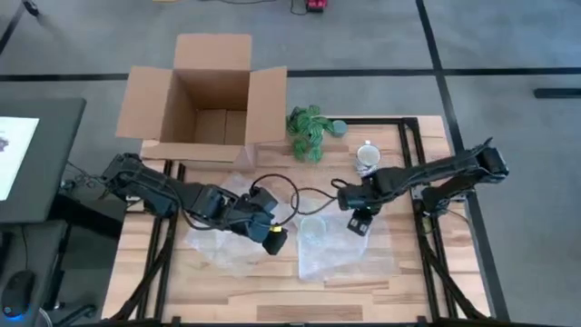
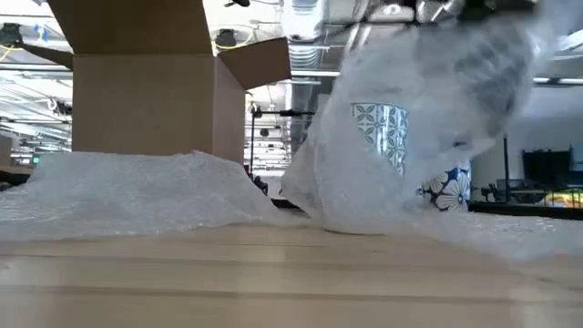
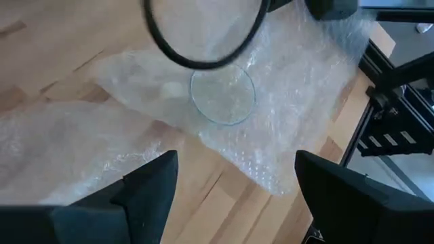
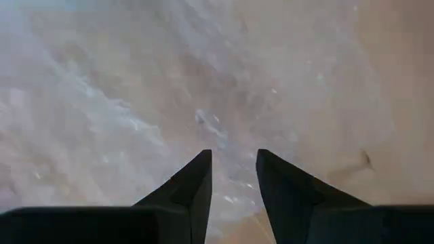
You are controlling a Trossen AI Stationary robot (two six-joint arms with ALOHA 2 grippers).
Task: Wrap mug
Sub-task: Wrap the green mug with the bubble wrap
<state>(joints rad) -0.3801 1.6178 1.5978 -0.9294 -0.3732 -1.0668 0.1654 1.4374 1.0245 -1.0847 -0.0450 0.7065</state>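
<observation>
An open cardboard box (image 1: 213, 95) is seen at the back edge of the wooden surface (image 1: 272, 295), on the left, its flaps spread. In front of it a spare sheet (image 1: 218, 247) (image 2: 127, 187) (image 3: 61, 149) of bubble wrap is lying crumpled on the wood.

The left gripper (image 1: 273, 240) (image 3: 234, 169) is held above the right edge of that sheet, just left of the mug. Its fingers are spread wide apart and nothing is held between them. A black cable (image 3: 203, 41) is looped across the left wrist view, between the camera and the mug.

The mug (image 1: 313, 229) (image 2: 381, 132) (image 3: 222, 95) is found near the middle of the surface, standing upright on a second sheet, the wrap (image 1: 349, 254) (image 2: 364, 191) (image 3: 305, 88) (image 4: 135, 102). From above, its round rim is seen through the plastic. In the low view a teal pattern on its side is seen through the wrap, which is drawn up over and around it from the right. The rest of the wrap is spread on the surface toward the front and right.

The right gripper (image 1: 359, 222) (image 4: 234, 177) is placed just right of the mug, above the wrap. Its fingers are partly open, with a clear gap between them, and nothing is pinched there. The right wrist view is filled by the plastic.

Farther back, a green bundle (image 1: 307, 132) is lying beside the box, and to its right a second mug (image 1: 367, 157) (image 2: 446, 191) with a dark flower pattern is standing on the bare wood, apart from both sheets.
</observation>
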